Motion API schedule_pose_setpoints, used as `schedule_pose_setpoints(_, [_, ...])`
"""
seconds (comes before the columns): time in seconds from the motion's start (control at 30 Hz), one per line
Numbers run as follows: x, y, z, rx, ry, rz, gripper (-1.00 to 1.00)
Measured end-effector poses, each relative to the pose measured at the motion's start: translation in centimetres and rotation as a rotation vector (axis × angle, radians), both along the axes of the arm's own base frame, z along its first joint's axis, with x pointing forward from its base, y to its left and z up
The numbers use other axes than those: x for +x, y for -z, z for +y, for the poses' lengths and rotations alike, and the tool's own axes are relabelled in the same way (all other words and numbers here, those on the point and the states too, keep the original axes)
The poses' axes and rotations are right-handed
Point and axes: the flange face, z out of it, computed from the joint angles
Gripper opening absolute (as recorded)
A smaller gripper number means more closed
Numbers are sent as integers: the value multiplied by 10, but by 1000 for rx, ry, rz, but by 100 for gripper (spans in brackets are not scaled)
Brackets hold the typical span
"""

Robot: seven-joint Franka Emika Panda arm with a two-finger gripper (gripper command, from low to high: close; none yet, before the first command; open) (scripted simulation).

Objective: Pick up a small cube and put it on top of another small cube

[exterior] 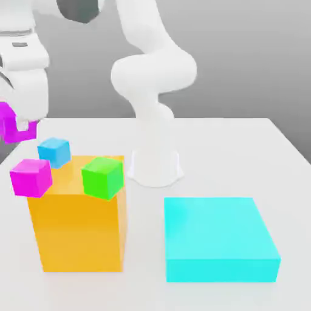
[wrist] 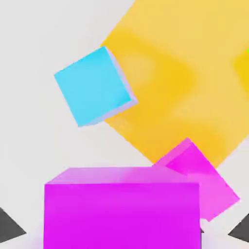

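Jaws of the gripper clamp shut on a magenta cube.

One magenta cube raised off the tabletop at the exterior view's left edge, second magenta cube tilted against the orange block's upper corner.

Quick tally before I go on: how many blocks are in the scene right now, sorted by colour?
Magenta: 2, the small magenta cube held in the gripper and the small magenta cube at the orange block's edge
Sky-blue: 1, small sky-blue cube
Green: 1, small green cube
Orange: 1, big orange block
Cyan: 1, flat cyan block
Total: 6
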Motion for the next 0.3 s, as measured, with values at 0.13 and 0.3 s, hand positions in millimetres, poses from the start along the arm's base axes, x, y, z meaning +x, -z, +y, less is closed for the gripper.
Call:
schedule_pose_setpoints(0.13, [8, 28, -2, 66, -61, -30, -100])
schedule_pose_setpoints(0.3, [7, 55, -2, 69, -64, -32, 100])
